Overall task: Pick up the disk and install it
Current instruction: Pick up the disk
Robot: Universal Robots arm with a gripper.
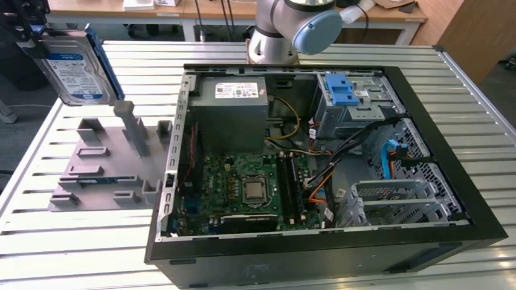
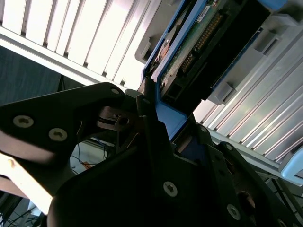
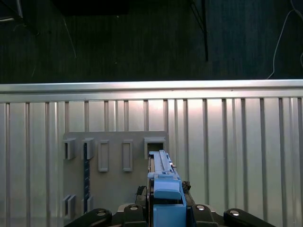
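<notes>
While clamped tight on the disk (image 1: 77,72), the gripper (image 1: 35,37) hangs aloft

Disk (image 1: 77,69): one, silver, blue-framed, held off table (image 1: 72,241) above its corner at exterior view's left. Gripper (image 3: 165,215): one. Robot arm (image 1: 294,27): one, at table's edge behind case. Computer case (image 1: 322,257): one, open, mid-table. Inside case: power supply (image 1: 229,112), one; motherboard (image 1: 246,184), one; blue latch (image 1: 342,90), one. Grey fixture plate (image 1: 89,166): one, along table's edge at exterior view's left, just beside case.
</notes>
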